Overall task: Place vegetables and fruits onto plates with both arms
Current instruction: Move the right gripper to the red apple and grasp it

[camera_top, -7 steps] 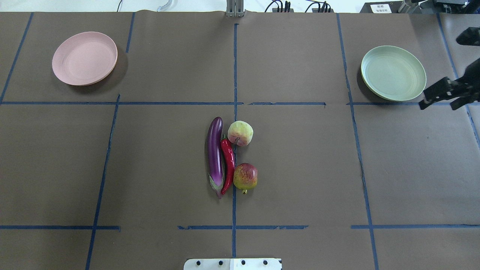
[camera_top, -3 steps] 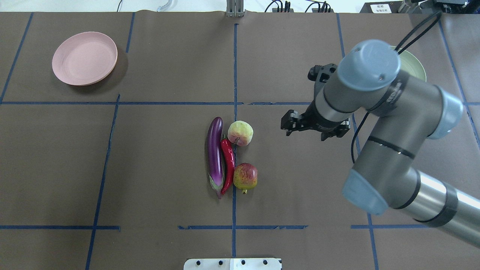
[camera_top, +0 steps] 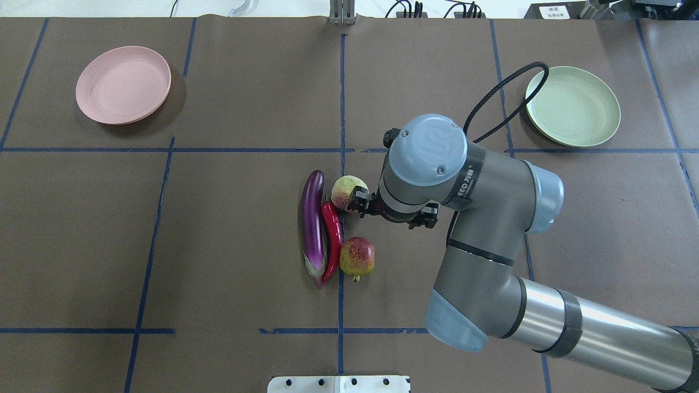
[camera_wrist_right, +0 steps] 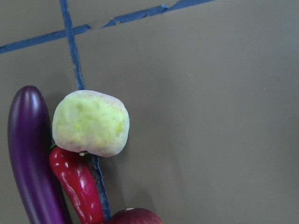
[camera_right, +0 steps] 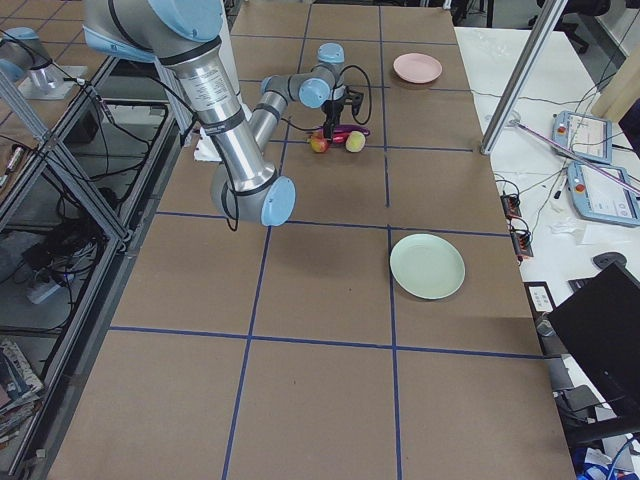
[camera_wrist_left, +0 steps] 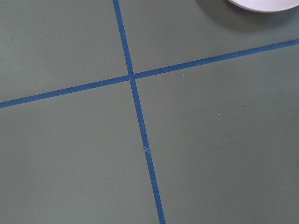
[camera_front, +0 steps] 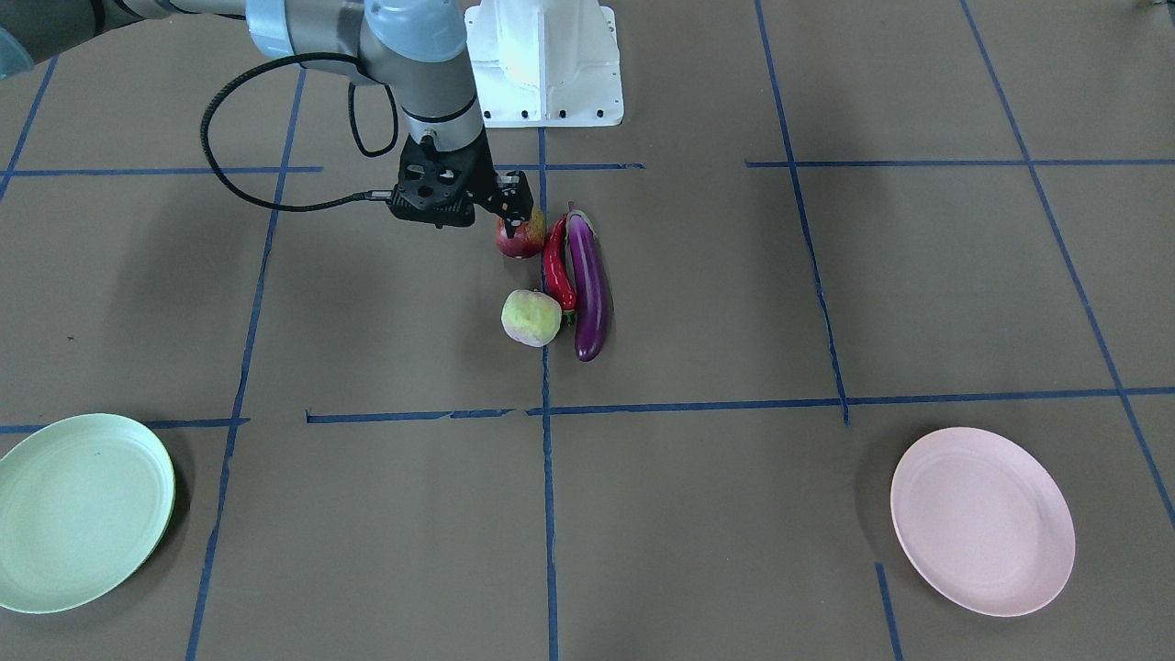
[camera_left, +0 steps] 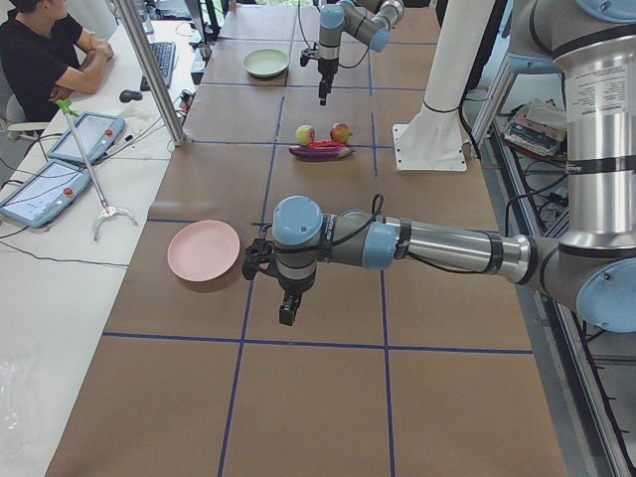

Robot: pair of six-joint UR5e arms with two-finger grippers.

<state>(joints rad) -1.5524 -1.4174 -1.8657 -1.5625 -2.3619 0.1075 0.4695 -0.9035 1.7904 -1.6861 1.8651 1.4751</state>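
- My right hand [camera_front: 515, 212] pointed down over the two fruits at the middle of the surface [camera_top: 218, 245]. Its fingers stood wide apart. None of the produce was in it.
- In the overhead view it sat at 3 o'clock of the pale yellow-green fruit [camera_top: 345, 189], overlapping that fruit's edge. In the front camera it covered the top of the dark red fruit [camera_top: 357, 256] instead, so I could not tell which one it was over.
- Overhead, the yellow-green fruit lay at 12 o'clock of the dark red fruit, with a gap between them.
- The red chili [camera_top: 332, 234] lay at 9 o'clock of both fruits and touched each. The purple eggplant [camera_top: 313, 224] lay alongside the chili at its 9 o'clock.
- The right arm [camera_top: 480, 218] reached in from 4 o'clock.
- The green plate [camera_top: 573, 106] sat at 2 o'clock of the pile and the pink plate [camera_top: 123, 84] at 10 o'clock, both well apart from it.
- My left hand [camera_left: 287, 316] showed only in the left side view, hanging tips-down above the surface. The pink plate was near it at 10 o'clock. I could not tell whether it was open or closed.
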